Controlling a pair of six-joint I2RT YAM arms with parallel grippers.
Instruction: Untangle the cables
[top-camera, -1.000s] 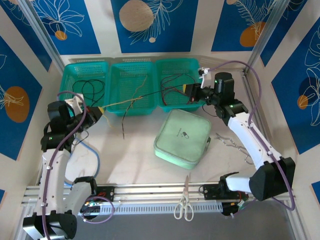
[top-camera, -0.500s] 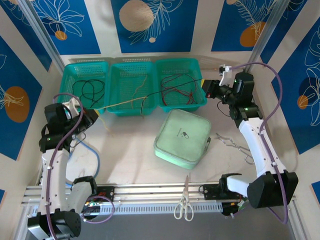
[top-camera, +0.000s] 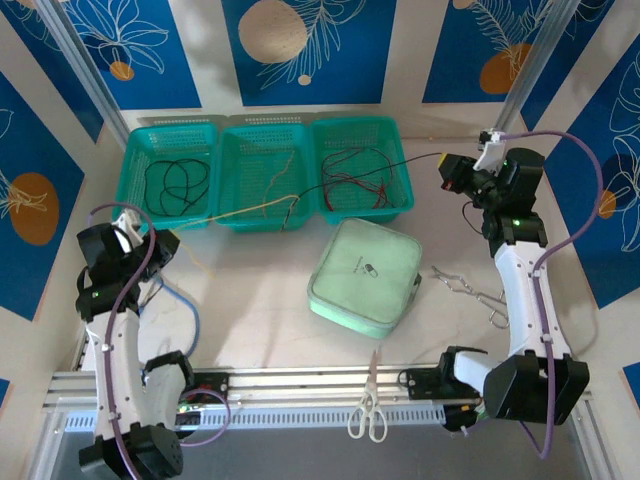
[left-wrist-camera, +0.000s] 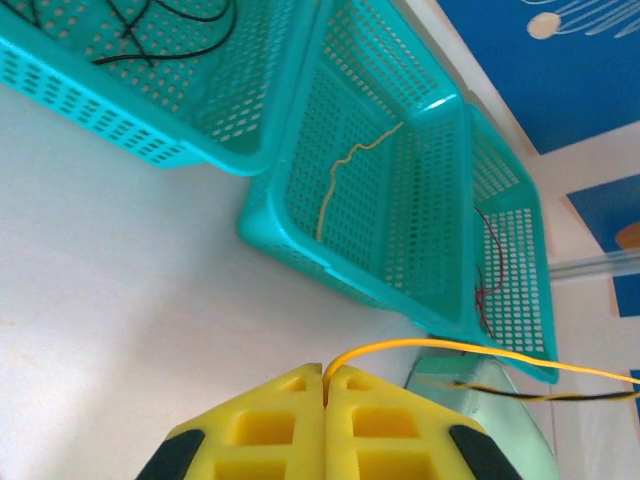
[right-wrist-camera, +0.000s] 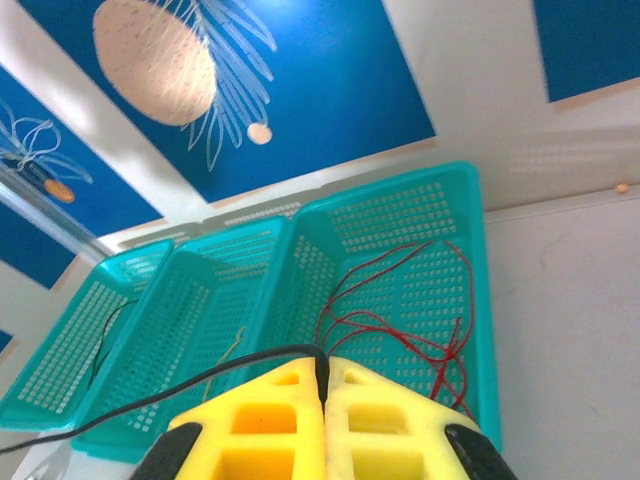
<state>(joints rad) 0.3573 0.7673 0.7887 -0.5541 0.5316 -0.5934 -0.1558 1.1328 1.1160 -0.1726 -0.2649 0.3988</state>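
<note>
Both arms have pulled farther apart than before. The left gripper (left-wrist-camera: 325, 385) is pinched tight on a thin yellow cable (left-wrist-camera: 480, 350). The right gripper (right-wrist-camera: 322, 375) is pinched on a thin black cable (right-wrist-camera: 280, 350). Both cables stretch over the holey green plastic baskets (top-camera: 265, 222). Wiry red cables (right-wrist-camera: 400, 300) lie in the right one.

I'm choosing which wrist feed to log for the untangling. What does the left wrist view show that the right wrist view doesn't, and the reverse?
Left wrist view's own: the left tool shut on the yellow cable, which arcs off to the right above a corner of the mint pouch.
Right wrist view's own: the right tool shut on the black cable, which runs off to the left.
Shared: the three teal baskets, with red cables in the end one and a tan-yellow cable in the middle one.
</note>
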